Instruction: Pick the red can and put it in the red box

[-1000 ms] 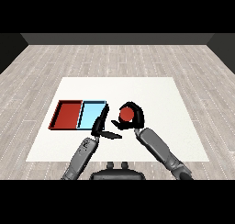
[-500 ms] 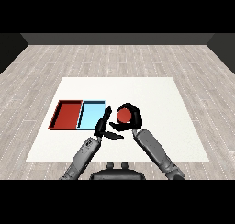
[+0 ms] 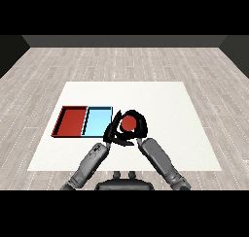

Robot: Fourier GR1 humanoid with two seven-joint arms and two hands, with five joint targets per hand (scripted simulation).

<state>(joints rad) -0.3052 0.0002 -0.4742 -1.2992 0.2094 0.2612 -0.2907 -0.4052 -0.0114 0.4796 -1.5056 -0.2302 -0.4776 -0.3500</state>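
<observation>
Red tray (image 3: 72,122) sits far left on the white table (image 3: 160,105), long side touching the light blue tray (image 3: 97,122) next to it. Both trays hold nothing.

Left forearm (image 3: 90,162) comes up from the lower left. Left hand (image 3: 113,130) is just right of the blue tray's right edge, fingers round the lower left of the can. Can't tell if it touches the can.

Red can (image 3: 128,124) is just right of the blue tray, outside both trays, red top facing up. Right hand (image 3: 137,126) is curled round it, black fingers arching over the top and right side. Can't tell if the can rests on the table or is lifted.

Right forearm (image 3: 158,156) runs down to the lower right.
</observation>
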